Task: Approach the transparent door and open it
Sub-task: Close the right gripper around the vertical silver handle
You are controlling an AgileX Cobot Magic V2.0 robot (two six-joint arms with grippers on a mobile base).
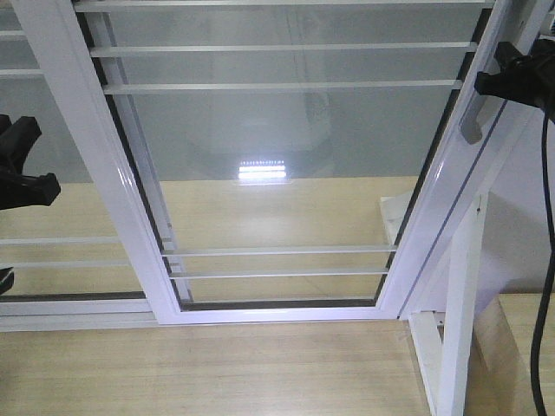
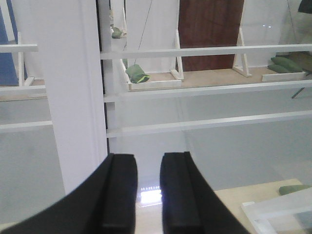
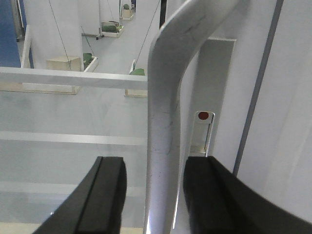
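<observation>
Scene: front camera looks down at a white-framed glass sliding panel on a pale wood floor (image 1: 217, 373).
Task's thing: the transparent door (image 1: 286, 156) fills the middle of the front view, with thin white bars across the glass. Its curved grey handle (image 1: 475, 121) sits on the right frame edge, at about 2 o'clock.
Right gripper (image 3: 155, 165): spread, with one black finger on each side of the handle. The wrist view shows a gap on the left side, while the right finger lies just beside the metal or touches it. It is not clamped.
Left gripper (image 2: 148, 161): at 9 o'clock in the front view, fingers a little apart with nothing between them, facing the door's left frame post.
Lock plate (image 3: 204, 131): just behind the handle, showing a small red dot. Whether that means locked cannot be told.
Brace post (image 1: 460, 303): white, at 5 o'clock, just beside the door's right edge.
Step in hand: the approach is not done yet, and the right gripper is still moving in on the handle.
Next move: likely press the fingers onto the handle, then pull sideways along the track toward 9 o'clock. That needs a firm grip and a straight pull, not a twist.
</observation>
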